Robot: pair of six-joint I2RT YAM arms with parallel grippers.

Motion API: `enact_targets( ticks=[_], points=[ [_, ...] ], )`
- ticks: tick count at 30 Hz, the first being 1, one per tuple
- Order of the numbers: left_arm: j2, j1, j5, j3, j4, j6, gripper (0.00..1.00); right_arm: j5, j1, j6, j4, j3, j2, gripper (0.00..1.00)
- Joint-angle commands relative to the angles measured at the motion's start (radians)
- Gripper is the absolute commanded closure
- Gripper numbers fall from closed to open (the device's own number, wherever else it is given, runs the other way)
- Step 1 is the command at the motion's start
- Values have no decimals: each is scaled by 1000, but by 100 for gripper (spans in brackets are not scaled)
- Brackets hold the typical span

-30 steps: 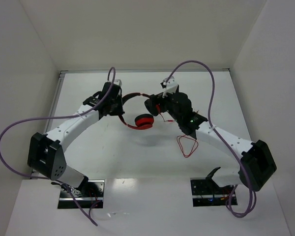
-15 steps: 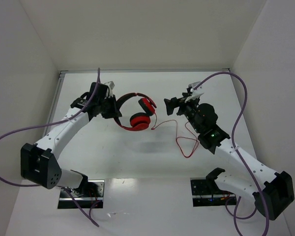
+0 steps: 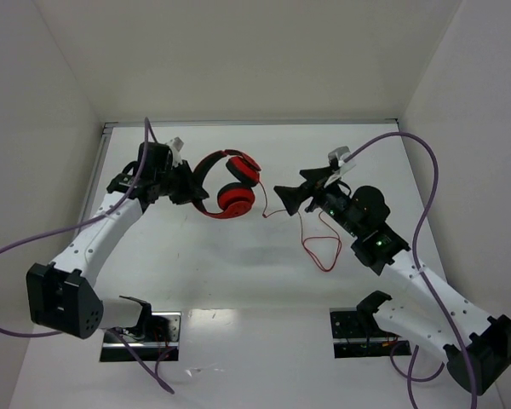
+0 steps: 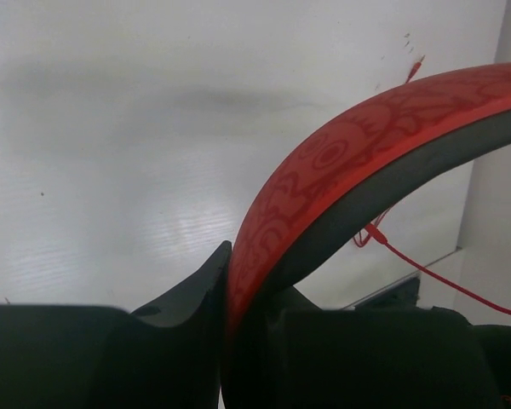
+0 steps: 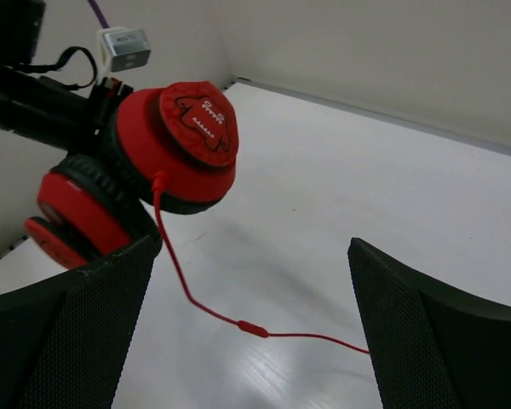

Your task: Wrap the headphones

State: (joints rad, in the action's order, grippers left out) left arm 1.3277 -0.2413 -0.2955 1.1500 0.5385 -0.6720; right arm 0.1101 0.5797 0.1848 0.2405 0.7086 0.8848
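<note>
The headphones point(image 3: 231, 191) hang above the table at the back centre, red ear cups side by side. My left gripper point(image 3: 190, 184) is shut on the headband point(image 4: 366, 145), which is pinched between its jaws point(image 4: 238, 294). The thin red cable point(image 3: 322, 249) drops from one ear cup point(image 5: 187, 136), runs across the table and ends in a loose loop. My right gripper point(image 3: 284, 197) is open, just right of the ear cups and apart from them. In the right wrist view the cable point(image 5: 206, 308) with its inline piece crosses between the wide fingers point(image 5: 68, 332) of the right gripper point(image 5: 255, 285), below them.
White walls enclose the table on the left, back and right point(image 3: 426, 94). Thick purple robot cables point(image 3: 422, 162) arch over both arms. Two dark base plates point(image 3: 366, 328) sit at the near edge.
The left arm has lifted the headphones a little higher. The right arm has drawn back to the right, away from the ear cups, with its jaws still open.
</note>
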Motion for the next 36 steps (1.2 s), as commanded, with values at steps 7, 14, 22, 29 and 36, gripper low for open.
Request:
enact_targets(
  ticks=[7,14,22,29,36],
  points=[
    [-78,30,-97,30,-115,-187,100,184,0,44,-3,-57,-55,0],
    [-36,39,-210,59,-216,-314,100,148,9,-4,131,-120,35,0],
    [-36,48,-372,70,-296,-439,100,122,74,-60,253,-64,213,0],
    [-36,48,-479,91,-327,-495,100,-27,151,-131,350,-8,368,32],
    [-47,48,-625,89,-350,-508,100,-165,151,-111,399,35,476,89]
  ],
)
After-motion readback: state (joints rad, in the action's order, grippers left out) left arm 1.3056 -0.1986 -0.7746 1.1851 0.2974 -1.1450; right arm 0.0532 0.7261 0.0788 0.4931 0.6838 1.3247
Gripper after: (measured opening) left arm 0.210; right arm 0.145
